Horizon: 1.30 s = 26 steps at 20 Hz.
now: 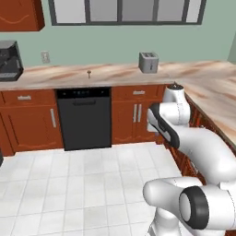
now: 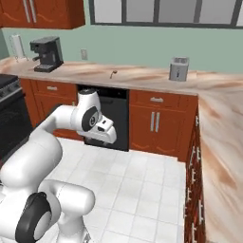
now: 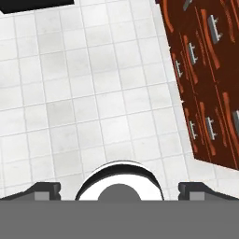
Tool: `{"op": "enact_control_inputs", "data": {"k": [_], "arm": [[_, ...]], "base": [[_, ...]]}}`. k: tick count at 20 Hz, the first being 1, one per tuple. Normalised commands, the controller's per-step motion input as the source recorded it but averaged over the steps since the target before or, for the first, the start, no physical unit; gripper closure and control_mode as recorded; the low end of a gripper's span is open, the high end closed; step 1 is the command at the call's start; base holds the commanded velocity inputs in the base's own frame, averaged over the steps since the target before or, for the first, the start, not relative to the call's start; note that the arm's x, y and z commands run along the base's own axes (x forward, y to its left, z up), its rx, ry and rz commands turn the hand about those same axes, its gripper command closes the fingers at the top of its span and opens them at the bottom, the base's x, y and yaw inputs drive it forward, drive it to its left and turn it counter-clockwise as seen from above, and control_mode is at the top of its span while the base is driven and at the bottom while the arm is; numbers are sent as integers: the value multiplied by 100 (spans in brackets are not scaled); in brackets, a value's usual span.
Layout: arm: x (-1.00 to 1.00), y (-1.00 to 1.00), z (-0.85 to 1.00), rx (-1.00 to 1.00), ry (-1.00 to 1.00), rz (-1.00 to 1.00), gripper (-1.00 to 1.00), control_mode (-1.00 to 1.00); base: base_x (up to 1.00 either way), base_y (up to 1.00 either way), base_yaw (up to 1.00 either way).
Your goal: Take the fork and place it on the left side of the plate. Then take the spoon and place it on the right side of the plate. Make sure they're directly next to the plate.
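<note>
A toaster stands on the counter, right of the dishwasher below.

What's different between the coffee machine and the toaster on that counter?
The coffee machine is black; the toaster is silver-grey. The coffee machine stands taller, with an overhanging top, while the toaster is a low plain box. The coffee machine sits toward the left end of the counter, the toaster farther right, near the corner. Both stand upright on that counter, against the green wall.
</note>
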Motion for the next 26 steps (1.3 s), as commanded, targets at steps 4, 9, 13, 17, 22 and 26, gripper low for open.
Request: {"op": "enact_control_inputs", "data": {"k": [4,9,13,17,22,26], "arm": [[0,0,0,0,0,0,-100,100],[0,0,0,0,0,0,-100,100],[0,0,0,0,0,0,-100,100],[0,0,0,0,0,0,-100,100],[0,0,0,0,0,0,-100,100],[0,0,0,0,0,0,-100,100]], "base": [[82,37,-16],[84,38,-8],[83,44,-1],[82,48,0],[85,41,-2],[87,29,-6]]}}
